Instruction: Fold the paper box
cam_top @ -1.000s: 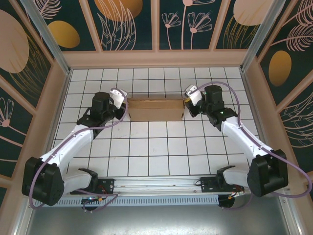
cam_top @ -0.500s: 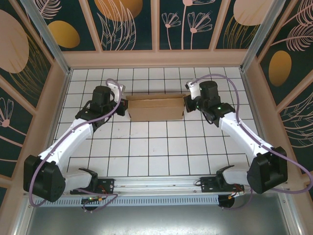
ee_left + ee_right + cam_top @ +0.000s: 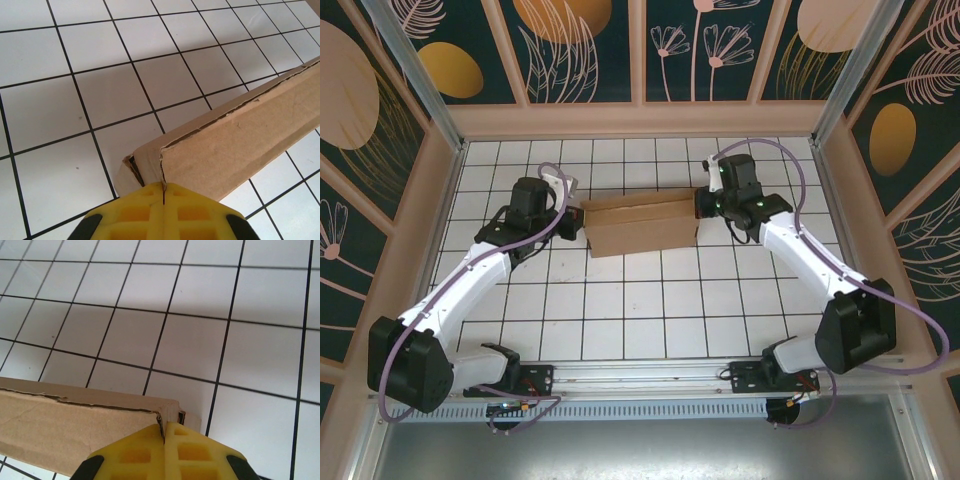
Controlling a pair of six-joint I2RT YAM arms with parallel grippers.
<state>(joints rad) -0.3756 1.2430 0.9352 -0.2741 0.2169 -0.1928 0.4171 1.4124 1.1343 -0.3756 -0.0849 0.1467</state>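
The paper box (image 3: 640,225) is a plain brown cardboard mailer lying lengthwise across the far middle of the tiled table. My left gripper (image 3: 572,218) is at its left end and my right gripper (image 3: 701,207) at its right end. In the left wrist view the yellow fingertips (image 3: 163,187) are shut, their seam against the box's (image 3: 240,140) end corner where a side flap meets the top panel. In the right wrist view the right gripper (image 3: 164,427) is likewise shut and touches the box's (image 3: 75,425) right end corner. I see a thin cardboard edge clamped between each pair of jaws.
The white tiled table (image 3: 640,310) is ringed by wooden walls (image 3: 640,118) at the back and both sides. Both arms reach inward from their bases at the near edge, with cables looping over them.
The box has tipped and skewed, its near face now showing taller. The right wrist has turned at the box's right end; the left wrist has turned slightly at the left end.
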